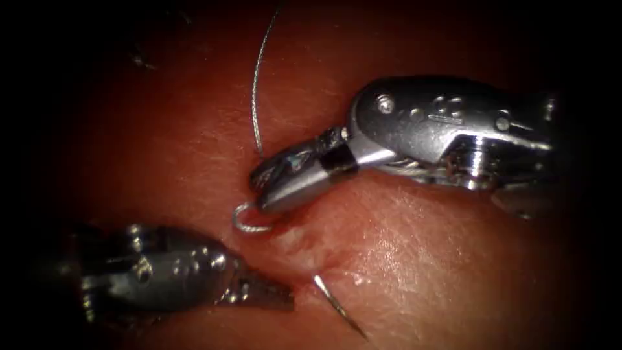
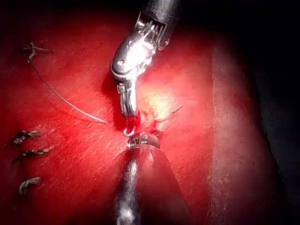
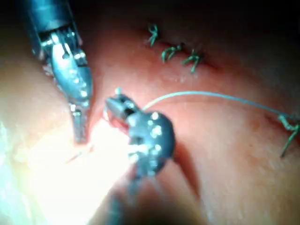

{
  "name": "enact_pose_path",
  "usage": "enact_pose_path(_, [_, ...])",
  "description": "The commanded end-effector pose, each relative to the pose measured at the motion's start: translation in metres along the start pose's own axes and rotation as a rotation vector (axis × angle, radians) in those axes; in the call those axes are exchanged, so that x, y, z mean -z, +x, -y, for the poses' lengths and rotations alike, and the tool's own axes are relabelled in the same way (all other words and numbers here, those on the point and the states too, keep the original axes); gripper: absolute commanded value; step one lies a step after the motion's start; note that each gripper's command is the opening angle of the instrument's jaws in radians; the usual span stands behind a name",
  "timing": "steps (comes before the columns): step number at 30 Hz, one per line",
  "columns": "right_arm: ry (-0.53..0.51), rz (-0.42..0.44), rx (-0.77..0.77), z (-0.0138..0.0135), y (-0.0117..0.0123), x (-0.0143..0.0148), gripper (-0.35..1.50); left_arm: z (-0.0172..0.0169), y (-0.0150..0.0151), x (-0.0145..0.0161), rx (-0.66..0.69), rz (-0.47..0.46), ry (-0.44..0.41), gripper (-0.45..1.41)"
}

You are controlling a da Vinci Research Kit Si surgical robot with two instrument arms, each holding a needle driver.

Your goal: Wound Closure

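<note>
My right tool (image 1: pixel 262 188) comes in from the right, shut on the thread. The needle sits in the tissue (image 1: pixel 421 259): its thread loops below the jaws and its sharp tip (image 1: pixel 337 303) stands out of the surface further down and to the right. Thread (image 1: pixel 256 97) runs from the jaws up and away. My left tool (image 1: pixel 285 300) lies low at the left, shut on nothing, its tip a short way left of the needle tip. The left wrist view shows the right tool (image 2: pixel 131 117) over the bite and the needle tip (image 2: pixel 171 114).
The cut is a thin red line in the tissue. Three finished stitches (image 3: pixel 173 51) with cut ends lie in a row further along the wound, and a knotted thread end (image 3: pixel 288 126) sits apart. The thread (image 2: pixel 65 101) trails across the tissue.
</note>
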Motion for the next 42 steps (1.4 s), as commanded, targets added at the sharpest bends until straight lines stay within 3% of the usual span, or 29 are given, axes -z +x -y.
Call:
enact_pose_path(1, [0.014, 0.003, -0.008, 0.0002, -0.0002, -0.0008, -0.35, 0.0, -0.0002, -0.0009, 0.001, 0.0, -0.003, -0.31])
enact_pose_path(8, [0.01, 0.013, -0.068, 0.0005, -0.002, -0.0016, -0.35, -0.0001, -0.0002, -0.0009, 0.001, -0.001, -0.001, -0.31])
enact_pose_path(9, [-0.05, -0.011, -0.066, 0.0, -0.0022, -0.0016, -0.21, -0.0001, -0.0001, -0.0008, 0.002, -0.001, -0.001, -0.31])
enact_pose_path(10, [-0.096, -0.031, -0.068, -0.0005, -0.0021, -0.0013, 0.26, -0.0002, -0.0001, -0.0008, 0.002, -0.002, 0.001, -0.31])
enact_pose_path(11, [-0.135, -0.049, -0.071, -0.0009, -0.0021, -0.0008, 0.54, -0.0002, -0.0001, -0.0008, 0.002, -0.002, 0.001, -0.31])
enact_pose_path(13, [-0.214, -0.081, -0.043, -0.0017, -0.0018, 0.0008, 0.84, -0.0002, -0.0001, -0.0008, 0.002, -0.002, 0.001, -0.31])
enact_pose_path(15, [-0.266, -0.104, -0.037, -0.0024, -0.0015, 0.0025, 1.01, -0.0002, -0.0001, -0.0008, 0.002, -0.002, 0.001, -0.3])
enact_pose_path(16, [-0.307, -0.121, -0.036, -0.0028, -0.0015, 0.0046, 1.03, -0.0002, 0.0, -0.0008, 0.002, -0.003, 0.004, -0.3])
enact_pose_path(23, [-0.44, -0.117, -0.045, -0.0032, -0.0024, 0.0089, 1.2, -0.0006, 0.0004, -0.0005, -0.005, -0.008, 0.019, -0.25])
enact_pose_path(25, [-0.461, -0.119, -0.036, -0.0032, -0.0025, 0.0097, 1.2, -0.0008, 0.0009, -0.0003, -0.007, -0.011, 0.029, -0.11])
enact_pose_path(32, [-0.468, -0.118, -0.035, -0.0034, -0.0031, 0.0093, 1.09, -0.0014, 0.0029, 0.0004, 0.018, -0.057, 0.085, 0.51])
enact_pose_path(34, [-0.468, -0.116, -0.033, -0.0035, -0.0033, 0.009, 1.08, -0.0015, 0.0033, 0.0004, 0.002, -0.077, 0.111, 0.61])
enact_pose_path(42, [-0.456, -0.107, -0.025, -0.0038, -0.0042, 0.0081, 1.04, -0.0013, 0.0042, 0.0005, -0.006, -0.111, 0.168, 0.69])
